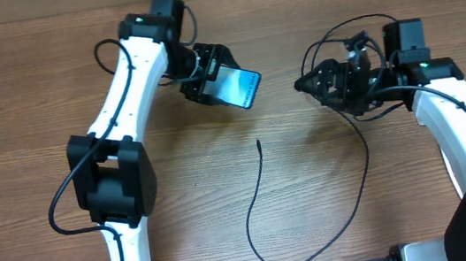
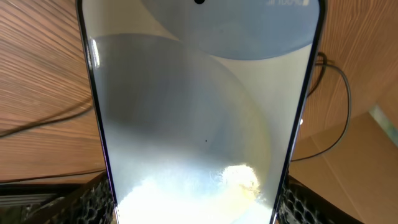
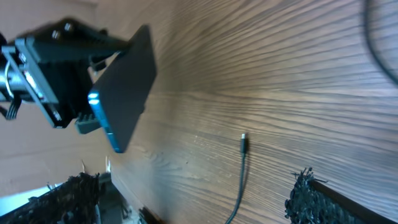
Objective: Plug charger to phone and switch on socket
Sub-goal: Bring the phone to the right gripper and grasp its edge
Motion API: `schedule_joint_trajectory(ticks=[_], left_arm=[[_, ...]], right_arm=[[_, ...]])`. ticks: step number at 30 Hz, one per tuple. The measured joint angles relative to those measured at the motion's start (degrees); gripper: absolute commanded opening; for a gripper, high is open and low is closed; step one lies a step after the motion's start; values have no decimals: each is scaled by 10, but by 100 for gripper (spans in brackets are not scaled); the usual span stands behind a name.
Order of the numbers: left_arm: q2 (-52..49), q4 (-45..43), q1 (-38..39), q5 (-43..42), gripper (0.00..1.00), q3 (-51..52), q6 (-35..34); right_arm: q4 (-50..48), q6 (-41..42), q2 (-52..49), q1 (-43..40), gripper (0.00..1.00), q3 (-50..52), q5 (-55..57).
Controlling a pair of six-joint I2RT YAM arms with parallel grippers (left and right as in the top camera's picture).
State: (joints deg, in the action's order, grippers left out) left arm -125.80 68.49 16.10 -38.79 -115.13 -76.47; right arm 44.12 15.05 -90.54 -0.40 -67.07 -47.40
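My left gripper (image 1: 209, 78) is shut on the phone (image 1: 239, 87) and holds it tilted above the table, lit screen facing right. The phone's screen (image 2: 199, 124) fills the left wrist view, with my fingers at both of its lower edges. The charger is a thin black cable (image 1: 255, 203). Its connector tip (image 1: 258, 143) lies below the phone, and the cable loops toward the table's front and back up to the right. My right gripper (image 1: 309, 84) is open and empty, right of the phone. In the right wrist view the tip (image 3: 244, 143) lies on the table between my spread fingers (image 3: 193, 199), and the phone (image 3: 127, 93) shows at upper left. The socket is out of view.
The wooden table (image 1: 25, 102) fills the overhead view. My arms' own black cables hang in loops by the right wrist (image 1: 354, 31) and the left arm (image 1: 60, 205). A cardboard edge (image 2: 373, 149) shows at right in the left wrist view.
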Motion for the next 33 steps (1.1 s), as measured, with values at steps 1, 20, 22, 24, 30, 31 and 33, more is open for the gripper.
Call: schedule_joint_trajectory(ticks=[1, 20, 22, 24, 30, 31, 33], left_arm=[[0, -6, 8, 1, 4, 0, -10], [0, -26, 50, 14, 4, 0, -127], [0, -26, 53, 14, 4, 0, -136], [0, -26, 58, 14, 4, 0, -143], [0, -26, 75, 13, 4, 0, -155], [0, -26, 77, 13, 4, 0, -159], [0, -26, 82, 13, 4, 0, -168]], right_arm=[[-5, 2, 0, 9, 100, 0, 0], [-71, 92, 0, 89, 100, 0, 20], [-72, 97, 0, 95, 100, 0, 28], [-74, 100, 0, 96, 100, 0, 32], [-82, 106, 0, 96, 93, 0, 52], [-81, 108, 0, 96, 91, 0, 57], [-82, 112, 0, 96, 86, 0, 64]])
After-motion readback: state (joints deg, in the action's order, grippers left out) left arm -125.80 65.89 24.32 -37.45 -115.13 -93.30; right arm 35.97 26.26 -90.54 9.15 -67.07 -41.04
